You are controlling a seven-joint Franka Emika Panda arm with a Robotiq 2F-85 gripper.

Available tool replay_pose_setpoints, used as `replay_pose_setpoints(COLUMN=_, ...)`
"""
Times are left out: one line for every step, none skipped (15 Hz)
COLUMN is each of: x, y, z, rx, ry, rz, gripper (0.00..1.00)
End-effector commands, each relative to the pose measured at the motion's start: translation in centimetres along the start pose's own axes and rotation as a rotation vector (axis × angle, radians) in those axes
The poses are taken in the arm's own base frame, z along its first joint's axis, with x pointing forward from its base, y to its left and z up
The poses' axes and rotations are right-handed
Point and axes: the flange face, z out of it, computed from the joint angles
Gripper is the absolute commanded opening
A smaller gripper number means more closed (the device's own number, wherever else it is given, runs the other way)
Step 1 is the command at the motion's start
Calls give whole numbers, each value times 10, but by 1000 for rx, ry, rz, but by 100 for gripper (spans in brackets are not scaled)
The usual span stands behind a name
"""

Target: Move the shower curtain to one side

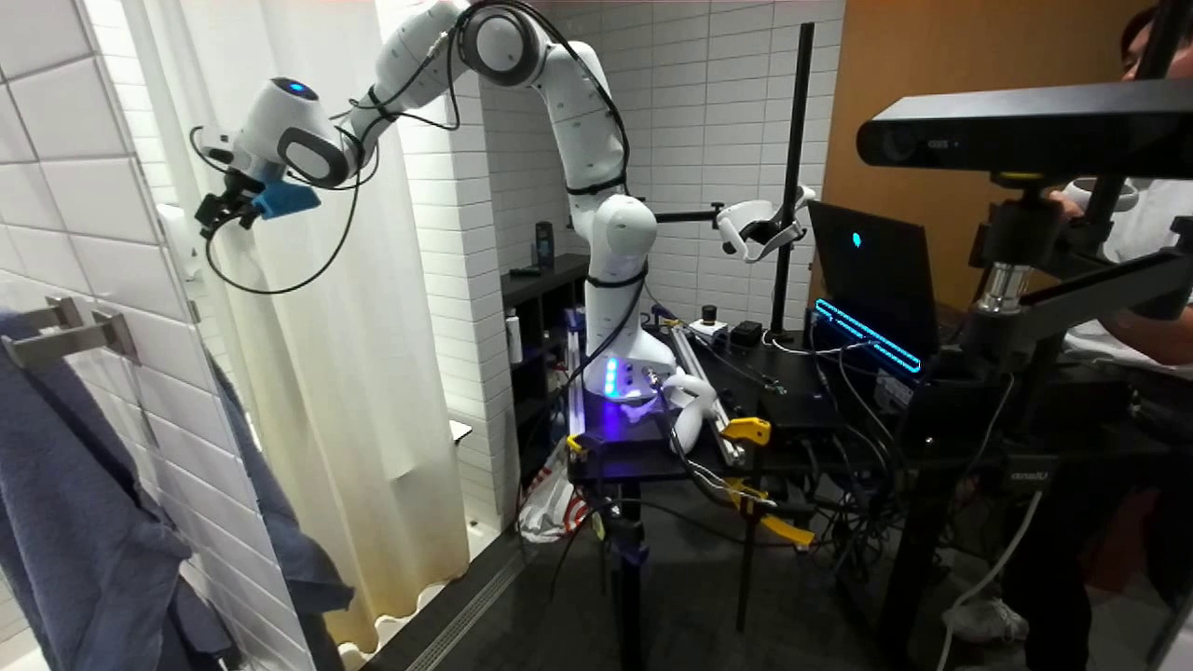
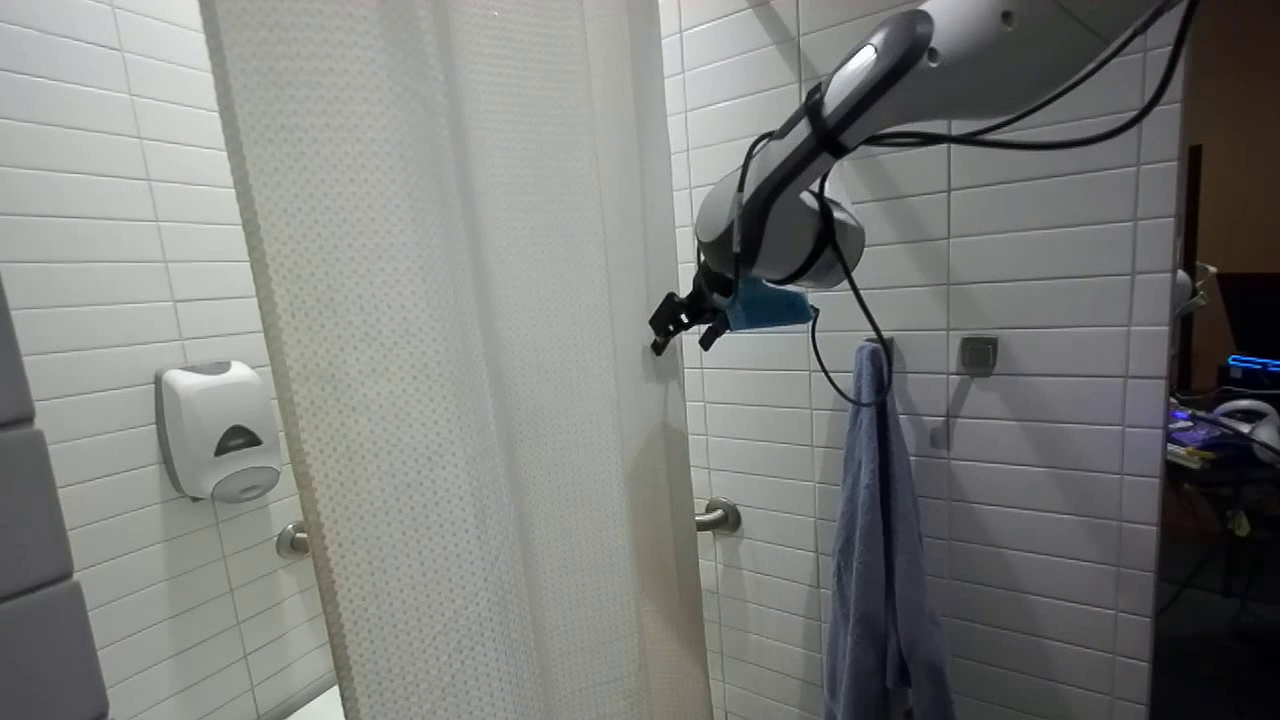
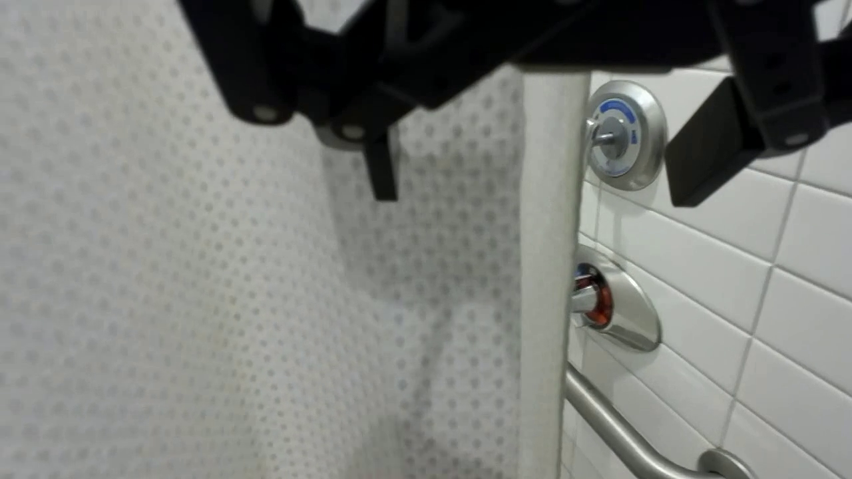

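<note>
At right edge of shower curtain [image 3: 286, 279] in wrist view, wide-spread jaws could miss it if closed too shallow.

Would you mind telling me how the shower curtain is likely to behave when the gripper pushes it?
The shower curtain will probably fold rather than resist, as it hangs in soft vertical waves. Its thin-looking side edge, framed by the open gripper in the wrist view, should pinch fairly easily.
</note>
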Motion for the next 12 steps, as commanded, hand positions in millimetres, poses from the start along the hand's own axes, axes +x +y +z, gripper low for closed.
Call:
replay_pose_setpoints(x=29, y=19, z=14, rx=141, ry=21, rz=-6, gripper=100)
replay_pose_setpoints(x=32, y=27, z=14, rx=161, ry=19, rz=-18, gripper=100)
replay_pose_setpoints(x=35, y=36, z=15, rx=177, ry=14, rz=-28, gripper=75)
replay_pose_setpoints(x=36, y=44, z=15, rx=189, ry=9, rz=-36, gripper=74)
replay_pose_setpoints(x=37, y=52, z=15, rx=203, ry=2, rz=-39, gripper=69)
replay_pose_setpoints(x=38, y=61, z=15, rx=218, ry=-4, rz=-41, gripper=61)
replay_pose_setpoints(x=39, y=65, z=16, rx=225, ry=-12, rz=-47, gripper=53)
replay_pose_setpoints(x=39, y=70, z=15, rx=238, ry=-18, rz=-46, gripper=44)
replay_pose_setpoints(x=39, y=76, z=15, rx=258, ry=-22, rz=-47, gripper=36)
replay_pose_setpoints(x=38, y=80, z=15, rx=272, ry=-30, rz=-46, gripper=29)
replay_pose_setpoints(x=37, y=83, z=15, rx=291, ry=-39, rz=-45, gripper=21)
replay_pose_setpoints(x=36, y=85, z=15, rx=309, ry=-46, rz=-44, gripper=14)
